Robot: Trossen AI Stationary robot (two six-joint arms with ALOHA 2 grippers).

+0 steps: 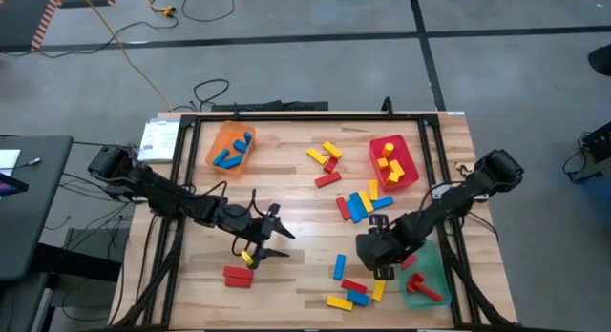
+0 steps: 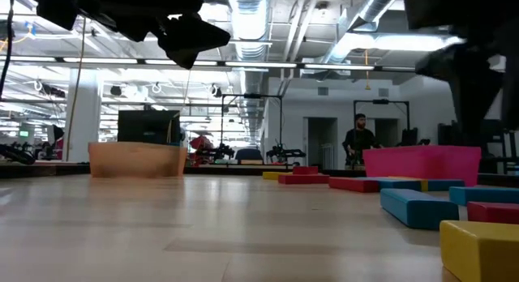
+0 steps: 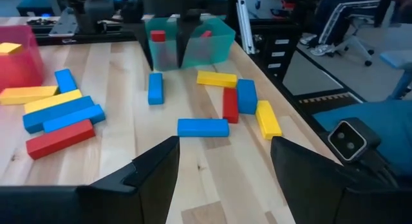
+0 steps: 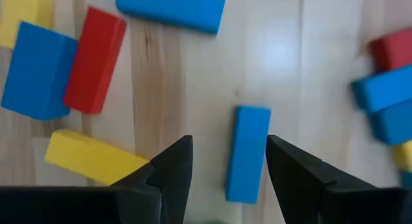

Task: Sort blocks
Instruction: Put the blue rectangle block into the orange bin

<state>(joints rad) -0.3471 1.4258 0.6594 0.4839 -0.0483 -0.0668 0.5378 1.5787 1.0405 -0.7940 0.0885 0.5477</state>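
Observation:
Red, yellow and blue blocks lie scattered on the wooden table, with one cluster [image 1: 358, 204] at the middle right and another [image 1: 353, 292] near the front edge. My right gripper [image 4: 228, 141] points down, open, over a lone blue block [image 4: 248, 153] that lies flat on the table; its fingers stand either side of the block's near end, apart from it. The same gripper [image 3: 168, 47] shows in the left wrist view in front of the green tray. My left gripper [image 3: 222, 143] hovers open at the table's left middle [image 1: 275, 241], with nothing between its fingers. A yellow block [image 1: 248, 259] and two red blocks [image 1: 237, 275] lie near it.
An orange tray [image 1: 232, 146] with blue blocks stands at the far left. A red tray [image 1: 406, 175] with yellow blocks stands at the far right. A green tray [image 1: 434, 265] with red blocks stands at the near right, close to my right arm. A person [image 2: 358, 136] stands in the room beyond.

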